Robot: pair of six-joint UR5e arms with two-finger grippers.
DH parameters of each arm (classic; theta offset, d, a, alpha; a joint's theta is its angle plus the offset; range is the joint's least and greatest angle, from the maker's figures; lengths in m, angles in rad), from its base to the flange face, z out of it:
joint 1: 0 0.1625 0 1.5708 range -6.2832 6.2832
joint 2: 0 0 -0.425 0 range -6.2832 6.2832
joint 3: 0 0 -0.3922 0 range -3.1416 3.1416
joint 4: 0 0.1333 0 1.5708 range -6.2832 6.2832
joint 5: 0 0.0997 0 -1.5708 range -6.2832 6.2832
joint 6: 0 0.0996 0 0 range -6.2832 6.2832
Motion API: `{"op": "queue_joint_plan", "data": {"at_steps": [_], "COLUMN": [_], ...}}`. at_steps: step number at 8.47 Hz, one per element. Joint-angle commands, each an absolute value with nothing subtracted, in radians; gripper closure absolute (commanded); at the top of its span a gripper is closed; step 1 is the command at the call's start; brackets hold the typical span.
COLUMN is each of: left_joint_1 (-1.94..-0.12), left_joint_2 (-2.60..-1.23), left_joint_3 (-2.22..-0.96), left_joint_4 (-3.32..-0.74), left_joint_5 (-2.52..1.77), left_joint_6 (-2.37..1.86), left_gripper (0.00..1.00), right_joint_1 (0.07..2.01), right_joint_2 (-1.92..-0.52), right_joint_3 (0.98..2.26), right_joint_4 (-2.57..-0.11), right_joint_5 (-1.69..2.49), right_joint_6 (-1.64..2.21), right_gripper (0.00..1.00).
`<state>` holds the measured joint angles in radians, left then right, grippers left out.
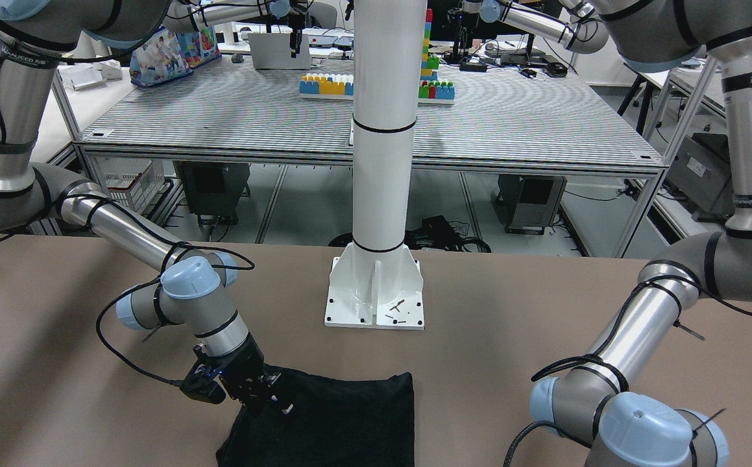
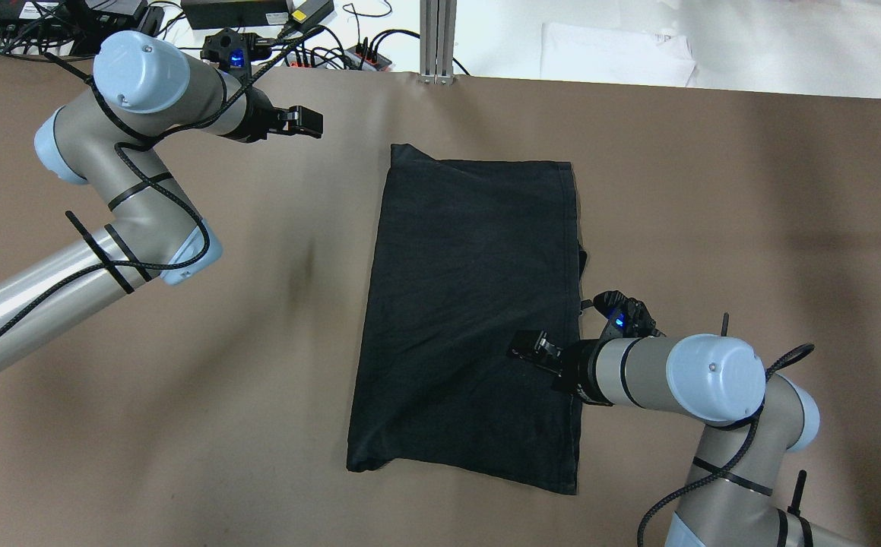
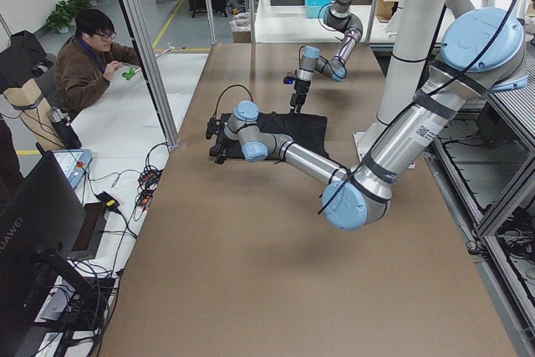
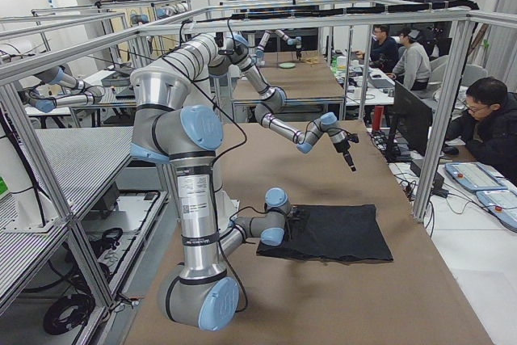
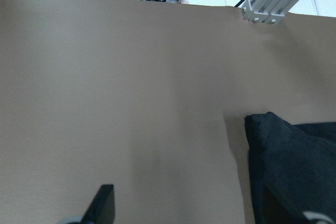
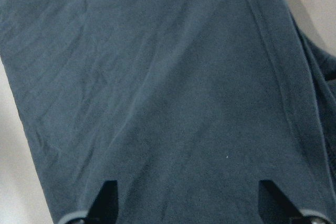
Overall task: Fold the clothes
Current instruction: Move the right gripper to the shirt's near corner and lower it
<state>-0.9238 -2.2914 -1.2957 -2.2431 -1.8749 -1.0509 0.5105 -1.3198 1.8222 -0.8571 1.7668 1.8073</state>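
Fabric fills the space under the right gripper [image 2: 525,348]: the black garment [image 2: 463,304] lies flat on the brown table [image 2: 182,395] as a long rectangle. The claw sits low over the cloth just inside its hemmed side edge, with fingers [image 6: 107,195] spread wide and clamped on nothing. The left gripper [image 2: 311,121] hovers over bare table, its jaws likewise apart and empty, and the garment's nearest corner lies ahead of it and off to one side, not touching.
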Motion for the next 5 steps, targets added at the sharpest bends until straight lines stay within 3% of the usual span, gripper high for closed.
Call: {"op": "queue_joint_plan", "data": {"at_steps": [1, 5], "left_joint_1": [-0.922, -0.922], "left_joint_2": [-2.293, -2.295], "left_joint_3": [-1.293, -1.290], "left_joint_4": [-2.243, -2.241], "left_joint_5": [-1.873, -1.871], "left_joint_6": [-1.049, -1.046], "left_gripper": [0.00, 0.00], "right_joint_1": [0.477, 0.399], "right_joint_2": [-1.364, -1.370], "right_joint_3": [1.822, 1.807], "right_joint_4": [-0.854, -0.856], "right_joint_5": [1.750, 1.663], "right_joint_6": [1.807, 1.804], "right_gripper": [0.06, 0.06]}}
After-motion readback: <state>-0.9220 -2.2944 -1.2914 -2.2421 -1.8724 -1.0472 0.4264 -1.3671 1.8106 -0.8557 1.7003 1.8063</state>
